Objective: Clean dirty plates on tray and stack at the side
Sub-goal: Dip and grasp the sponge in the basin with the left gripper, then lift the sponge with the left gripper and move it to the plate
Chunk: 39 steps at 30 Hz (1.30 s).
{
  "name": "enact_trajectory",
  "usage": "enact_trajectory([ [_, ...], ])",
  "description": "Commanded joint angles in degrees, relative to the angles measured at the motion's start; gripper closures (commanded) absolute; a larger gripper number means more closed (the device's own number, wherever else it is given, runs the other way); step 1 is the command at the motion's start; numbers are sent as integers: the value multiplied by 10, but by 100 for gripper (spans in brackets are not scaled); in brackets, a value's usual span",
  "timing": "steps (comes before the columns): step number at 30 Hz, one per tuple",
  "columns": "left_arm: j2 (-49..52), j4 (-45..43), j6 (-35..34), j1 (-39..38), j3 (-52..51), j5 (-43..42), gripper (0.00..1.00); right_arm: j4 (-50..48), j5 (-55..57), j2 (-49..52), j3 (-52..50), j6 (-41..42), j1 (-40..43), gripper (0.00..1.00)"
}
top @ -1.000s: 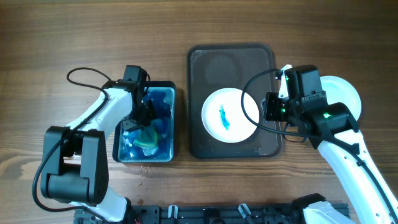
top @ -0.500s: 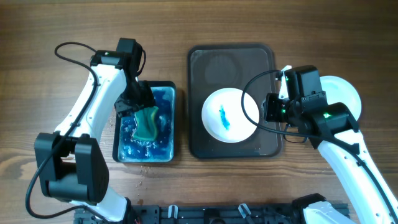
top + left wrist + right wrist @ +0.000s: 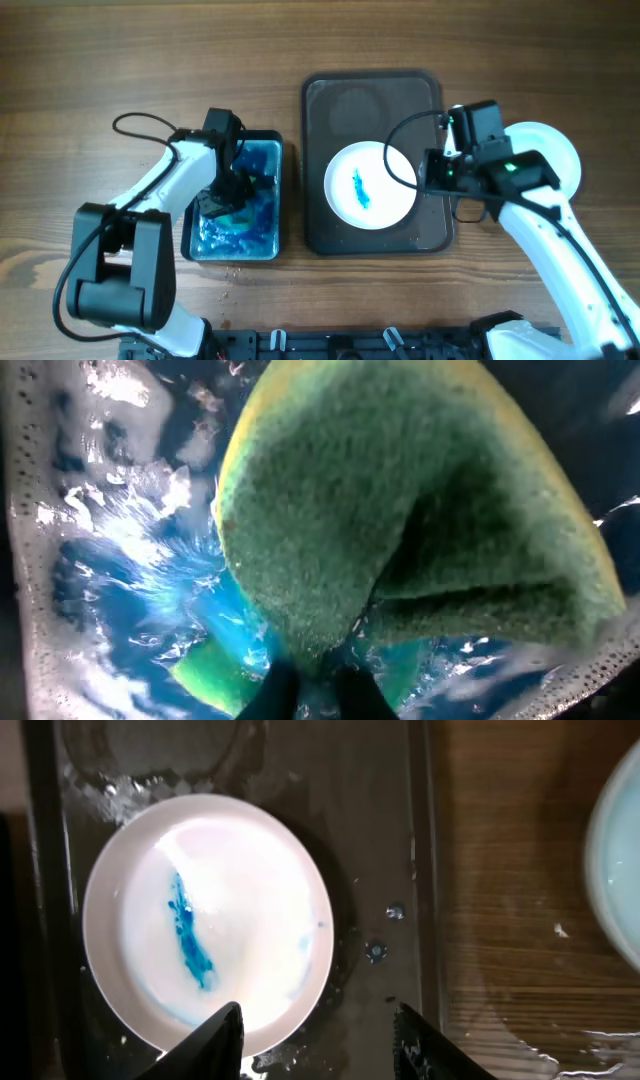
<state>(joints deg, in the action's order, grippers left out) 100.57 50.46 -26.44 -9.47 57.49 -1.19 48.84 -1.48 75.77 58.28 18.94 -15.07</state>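
The left claw (image 3: 224, 192) is down in the tub (image 3: 276, 150) of blue, foamy water to the left of the tray (image 3: 372, 88). From above, the arm's head hides most of what it holds; only a greenish scrap shows beneath it. The left wrist view is about half filled with the sponge (image 3: 400, 510), green scouring face outward with a yellow edge, bent into a fold. The two dark fingertips (image 3: 285, 695) at the bottom edge are cut off by the frame, but they pinch the sponge's lower end tight between them. How deep the sponge sits in the water cannot be told.

The dirty plate (image 3: 250, 900) lies on the tray, towards its near half, white with a blue streak (image 3: 190, 945) left of its middle. The right claw (image 3: 320, 1045) hovers by the plate's right side with its fingers part open. One tip overlaps the plate's lower rim and the other is over bare tray, but neither touches. Water droplets (image 3: 378, 950) dot the tray beside the plate.

A second plate (image 3: 560, 148) rests on the worktop (image 3: 100, 70) right of the tray, half covered by the right arm from above and cut off at the edge of the right wrist view
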Motion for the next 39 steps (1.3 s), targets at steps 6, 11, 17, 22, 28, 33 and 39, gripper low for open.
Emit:
enact_trajectory([
  [6,-8,68,6,0,47,2,96,-24,-38,98,5,-42,22,57],
  [11,-33,154,34,0,153,2,96,-55,-137,158,5,-110,70,56],
  [17,-57,235,38,-1,275,2,96,-63,-240,234,4,-183,83,57],
  [22,-71,243,37,-1,317,-73,96,-98,-178,290,-5,-117,74,72],
  [28,-68,208,33,-30,316,-136,96,-111,-109,302,-5,-44,74,96],
  [33,-59,130,-15,-104,294,-136,96,-106,-92,302,-5,-23,74,96],
  [39,-5,-14,-105,-216,241,-136,96,-98,-92,302,-5,-24,74,96],
])
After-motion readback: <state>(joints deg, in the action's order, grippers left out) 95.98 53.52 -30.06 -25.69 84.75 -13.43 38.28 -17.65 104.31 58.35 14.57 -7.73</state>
